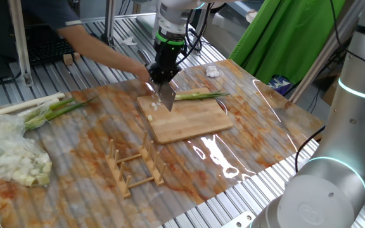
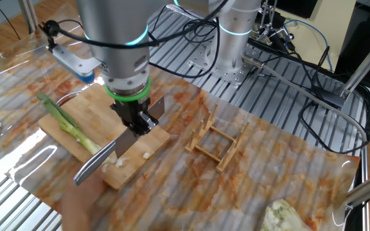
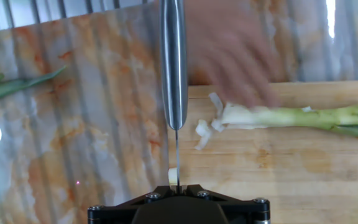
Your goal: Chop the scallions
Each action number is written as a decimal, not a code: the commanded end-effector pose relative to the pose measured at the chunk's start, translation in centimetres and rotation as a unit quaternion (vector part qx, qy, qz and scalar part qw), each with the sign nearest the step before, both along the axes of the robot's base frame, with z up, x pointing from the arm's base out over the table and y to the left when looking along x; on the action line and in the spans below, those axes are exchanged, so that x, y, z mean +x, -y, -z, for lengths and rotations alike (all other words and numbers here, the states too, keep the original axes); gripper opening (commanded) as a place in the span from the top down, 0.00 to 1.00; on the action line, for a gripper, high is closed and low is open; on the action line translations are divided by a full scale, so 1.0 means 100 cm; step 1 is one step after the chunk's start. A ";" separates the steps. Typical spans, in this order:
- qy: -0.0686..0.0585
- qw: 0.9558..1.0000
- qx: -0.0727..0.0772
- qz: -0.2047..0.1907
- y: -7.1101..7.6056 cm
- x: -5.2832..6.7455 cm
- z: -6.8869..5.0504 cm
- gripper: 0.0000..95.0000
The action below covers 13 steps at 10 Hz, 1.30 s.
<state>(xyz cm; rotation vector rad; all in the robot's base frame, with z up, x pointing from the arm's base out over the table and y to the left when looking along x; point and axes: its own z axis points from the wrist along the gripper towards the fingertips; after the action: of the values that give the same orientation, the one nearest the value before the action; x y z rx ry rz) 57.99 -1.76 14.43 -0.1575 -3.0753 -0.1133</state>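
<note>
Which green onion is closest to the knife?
The single scallion lying on the wooden cutting board, right beside the knife held in the claw. The thicker bundle lies off the board, far away.

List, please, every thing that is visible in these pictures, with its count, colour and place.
scallion: one, white root end and green leaves, lying on the board
cut bits: a few, white, on the board near the blade
cutting board: one, light wood, table middle
knife: one, steel, held in the gripper over the board
wooden rack: one, light wood, beside the board
whole stalks: one bundle, green and white, table edge
pale heap: one, in clear plastic, near the stalks
person's hand: one, blurred, at the scallion
gripper: one, black, shut on the knife
</note>
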 end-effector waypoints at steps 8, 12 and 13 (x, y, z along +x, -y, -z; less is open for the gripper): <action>0.020 0.999 0.010 -0.024 -0.006 -0.004 0.001 1.00; 0.021 1.000 0.011 -0.020 -0.007 -0.006 0.001 1.00; 0.016 1.000 0.009 -0.013 -0.008 -0.006 0.001 1.00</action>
<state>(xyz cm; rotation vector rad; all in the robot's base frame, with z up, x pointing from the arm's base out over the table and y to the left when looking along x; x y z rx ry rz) 57.16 -1.00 14.28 -0.1221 -3.1082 -0.1380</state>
